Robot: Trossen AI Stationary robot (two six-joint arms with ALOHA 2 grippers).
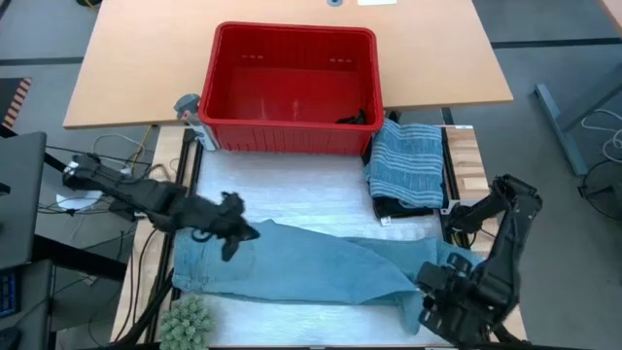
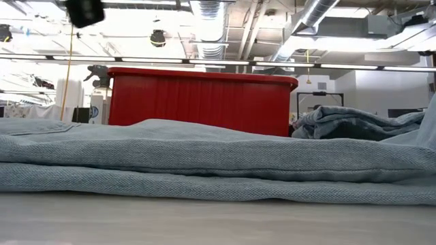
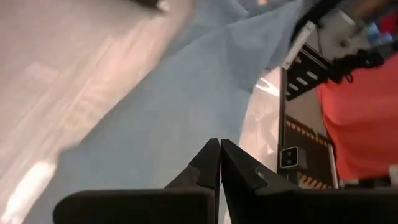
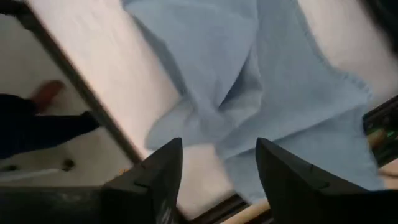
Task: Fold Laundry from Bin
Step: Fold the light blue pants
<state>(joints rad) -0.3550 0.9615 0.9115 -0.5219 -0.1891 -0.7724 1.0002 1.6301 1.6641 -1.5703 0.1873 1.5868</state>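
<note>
From above we see the red bin standing at the far middle of the worktop, with a scrap of dark cloth in its right near corner. Just beside the bin on the right lies a folded striped grey-blue garment stacked on a dark one. A light blue garment is spread lengthwise across the near part of the worktop. The left tool sits over that garment's left end, and the right tool hangs at its right end, near the worktop's right front corner; a green spiky ball rests at the left front corner. At table height, the light blue garment fills the foreground in two flat layers, the bin rises behind it, and the folded pile shows to the right. In the left wrist view, the left tool has its fingers pressed together with nothing between them, pointing across the blue cloth (the bin's red wall shows beyond). In the right wrist view, the right tool has its fingers spread apart, released, above the rumpled end of the blue cloth at the worktop's edge.
</note>
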